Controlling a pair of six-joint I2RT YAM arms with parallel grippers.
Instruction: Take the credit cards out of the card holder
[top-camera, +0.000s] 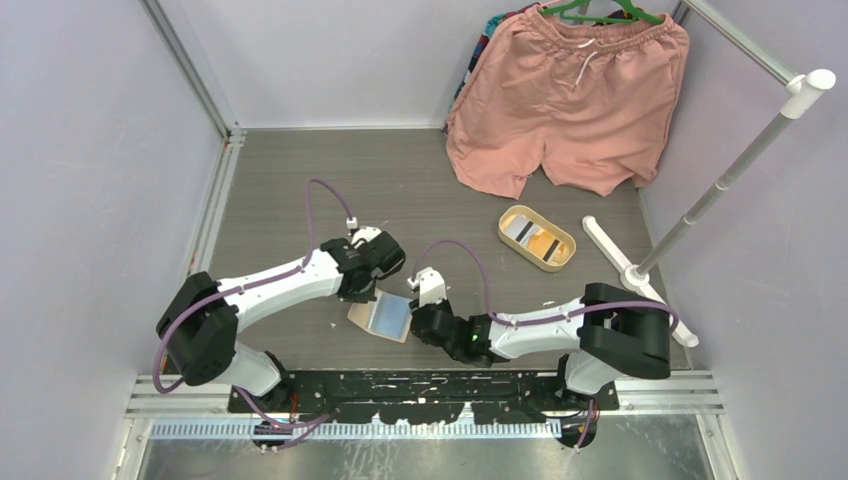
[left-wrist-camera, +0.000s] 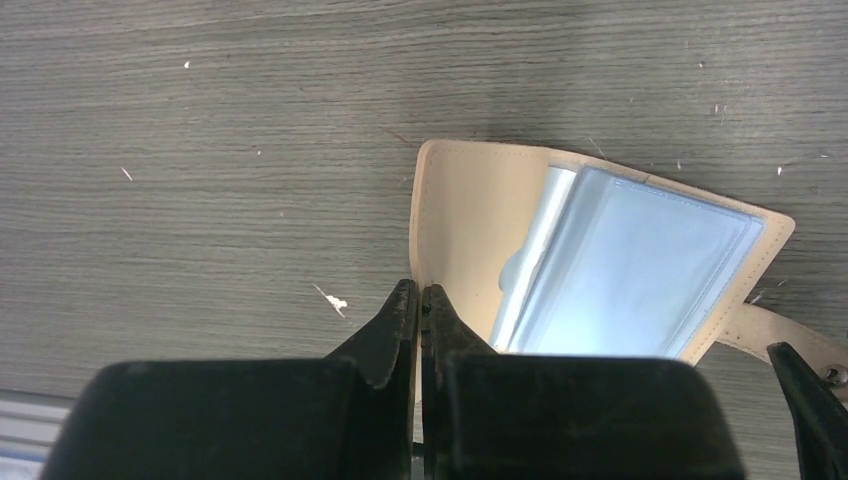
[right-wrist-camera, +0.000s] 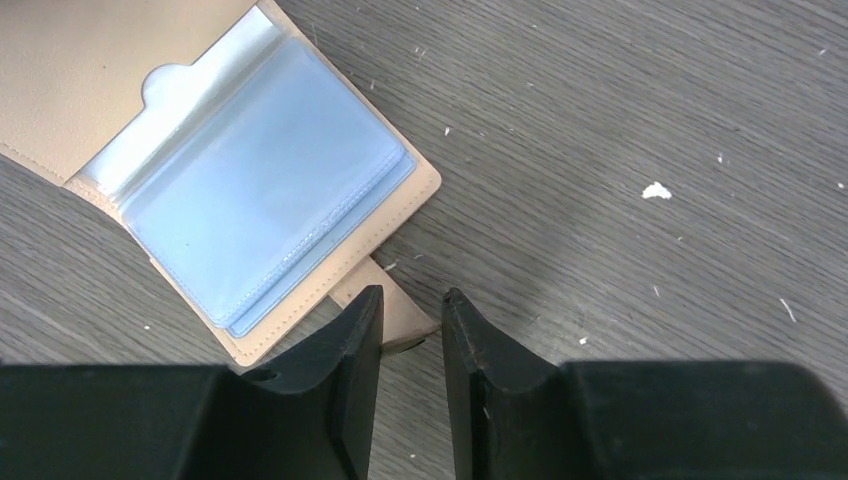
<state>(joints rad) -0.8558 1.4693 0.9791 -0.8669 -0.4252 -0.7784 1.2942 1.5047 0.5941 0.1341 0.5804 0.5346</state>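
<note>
Card holder (top-camera: 383, 318) lies open on table (top-camera: 300, 180) btwn both arms, pale blue pockets up. Left tool (left-wrist-camera: 420, 300) is pinched closed on its tan cover edge. Right tool (right-wrist-camera: 412, 296) has jaws slightly apart w/ snap tab (right-wrist-camera: 400, 312) in the gap. Credit cards (top-camera: 545, 243), one orange, sit in oval tray (top-camera: 527, 254), well apart.
</note>
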